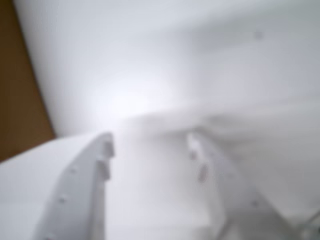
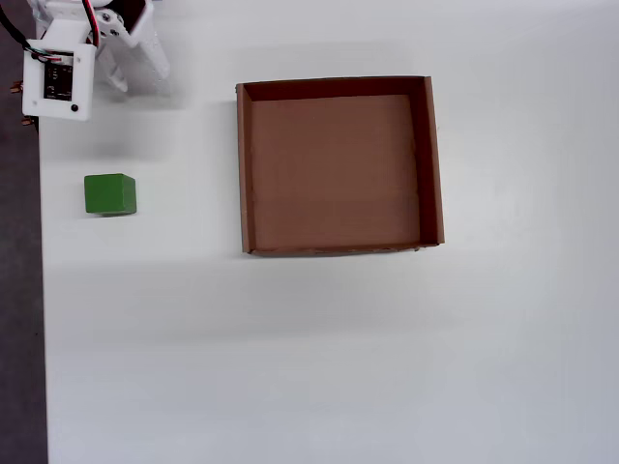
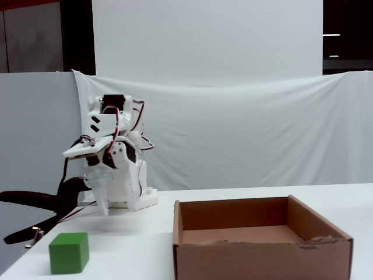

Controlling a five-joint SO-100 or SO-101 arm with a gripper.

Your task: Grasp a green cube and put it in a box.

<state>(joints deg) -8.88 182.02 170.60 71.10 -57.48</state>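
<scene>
The green cube [image 2: 109,193] sits on the white table near its left edge in the overhead view. It also shows at the front left in the fixed view [image 3: 69,252]. The box [image 2: 246,174] stands to the cube's right, empty, and its front wall faces the fixed view [image 3: 256,256]. My gripper [image 2: 135,75] is folded back at the arm's base, far behind the cube, pointing down at the table [image 3: 104,209]. In the blurred wrist view its two white fingers stand apart with nothing between them [image 1: 150,142]. The cube is out of the wrist view.
The table's left edge [image 2: 41,290] runs close beside the cube, with dark floor beyond. A white cloth screen [image 3: 245,146] hangs behind the table. A black object [image 3: 35,201] sticks out at the left. A brown strip [image 1: 20,100] fills the wrist view's left edge.
</scene>
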